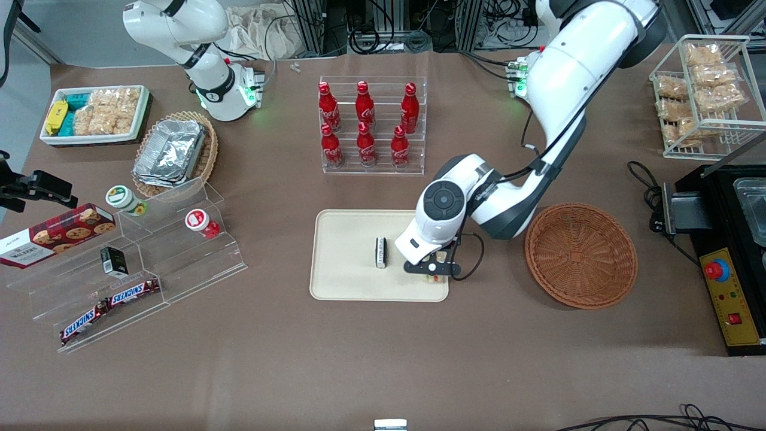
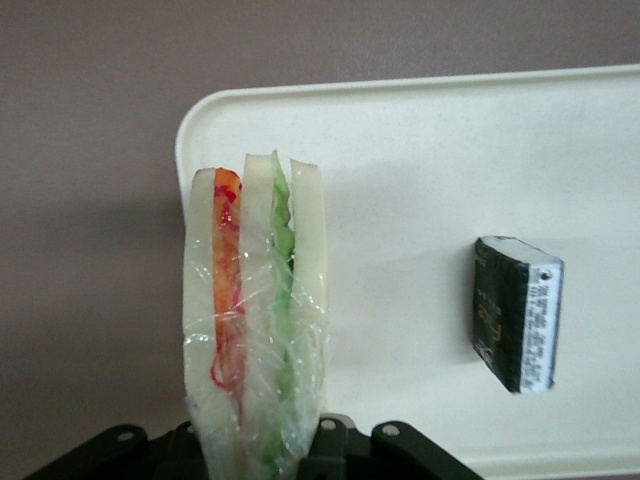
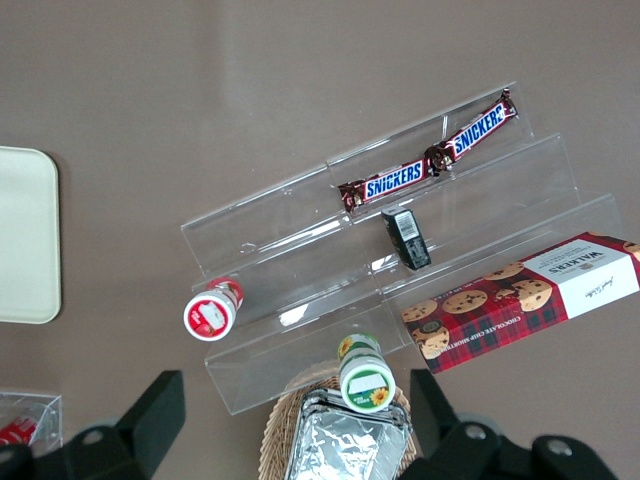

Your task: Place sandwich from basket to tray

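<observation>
Holding nothing, the basket (image 1: 580, 255) sat on the bench (image 1: 359, 359); the tray (image 1: 347, 263) carried a small black-and-white block (image 1: 380, 252). The arm hid most of the claw (image 1: 435, 272), which gripped the sandwich (image 2: 255, 320) above the tray's corner: pale bread, orange, red and green layers, clear wrap.
</observation>
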Controlling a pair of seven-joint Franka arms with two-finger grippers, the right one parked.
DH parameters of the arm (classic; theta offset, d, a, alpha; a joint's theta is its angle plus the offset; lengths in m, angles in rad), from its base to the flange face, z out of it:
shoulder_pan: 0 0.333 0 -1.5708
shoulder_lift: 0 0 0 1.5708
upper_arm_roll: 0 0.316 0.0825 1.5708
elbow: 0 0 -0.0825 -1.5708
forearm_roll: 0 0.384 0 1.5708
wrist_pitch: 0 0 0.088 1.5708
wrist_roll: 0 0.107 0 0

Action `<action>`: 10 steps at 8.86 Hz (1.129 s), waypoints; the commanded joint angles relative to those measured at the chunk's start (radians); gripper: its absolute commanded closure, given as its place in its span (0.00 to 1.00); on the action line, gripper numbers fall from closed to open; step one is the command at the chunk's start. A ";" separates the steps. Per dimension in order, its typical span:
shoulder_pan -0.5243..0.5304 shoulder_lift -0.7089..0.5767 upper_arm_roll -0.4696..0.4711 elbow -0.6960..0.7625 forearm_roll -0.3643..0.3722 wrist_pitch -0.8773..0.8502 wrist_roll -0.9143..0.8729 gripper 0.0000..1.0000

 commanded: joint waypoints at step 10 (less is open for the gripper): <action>0.041 -0.095 0.000 0.039 -0.021 -0.121 0.008 0.00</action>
